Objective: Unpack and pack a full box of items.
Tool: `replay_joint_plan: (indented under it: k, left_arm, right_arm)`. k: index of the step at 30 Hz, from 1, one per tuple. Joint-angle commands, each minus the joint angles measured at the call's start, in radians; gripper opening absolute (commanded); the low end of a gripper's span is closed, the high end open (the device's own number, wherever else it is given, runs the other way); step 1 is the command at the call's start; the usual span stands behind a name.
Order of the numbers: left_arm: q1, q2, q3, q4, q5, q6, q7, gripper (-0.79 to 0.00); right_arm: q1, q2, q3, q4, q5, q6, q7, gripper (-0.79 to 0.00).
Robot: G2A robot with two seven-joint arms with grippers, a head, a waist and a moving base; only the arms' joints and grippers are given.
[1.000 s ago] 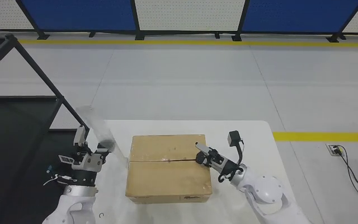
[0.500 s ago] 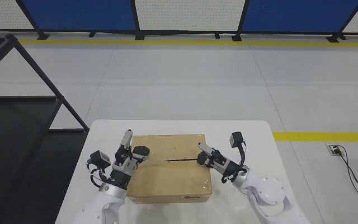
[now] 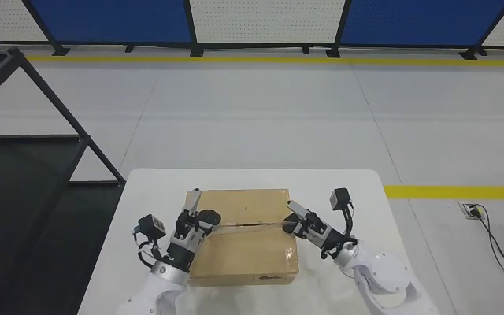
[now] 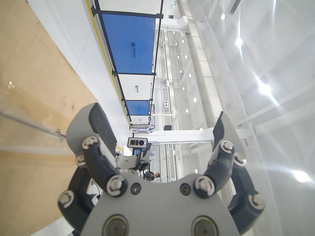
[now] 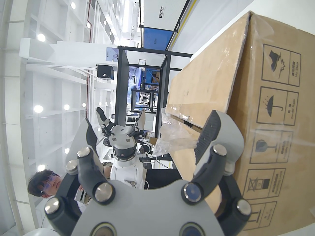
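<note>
Box (image 3: 236, 252): one | left pincer (image 4: 160, 116), right pincer (image 5: 150, 124): two, both spread

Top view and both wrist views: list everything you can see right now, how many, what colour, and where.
cardboard box: one, brown, middle of the table, top flaps down
clear tape: one strip, see-through, along the box's top seam between the two grippers
table: one, white, under the box
frame: one, black, off the table's far left corner
partition panels: several, blue and white, along the far end of the floor
floor lines: two, yellow, one by the panels, one to the table's right
left gripper: one, grey and black, open, at the box's left side
right gripper: one, grey and black, open, at the box's right side
</note>
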Motion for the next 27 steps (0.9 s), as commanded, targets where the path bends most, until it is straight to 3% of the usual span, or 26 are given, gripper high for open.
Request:
replay_joint_plan:
  k: [1, 12, 27]
  left_arm:
    - [0.023, 0.002, -0.024, -0.010, -0.006, -0.005, -0.013, 0.000]
    - [0.125, 0.015, -0.137, -0.053, -0.036, 0.023, -0.162, 0.000]
    - [0.147, 0.024, -0.212, -0.002, -0.003, 0.071, -0.252, 0.000]
  right_arm:
    - [-0.002, 0.002, 0.007, -0.006, 0.000, 0.007, 0.005, 0.000]
    - [-0.030, 0.016, 0.045, -0.083, -0.020, 0.113, 0.059, 0.000]
    - [-0.019, 0.020, 0.030, -0.098, -0.036, 0.175, 0.084, 0.000]
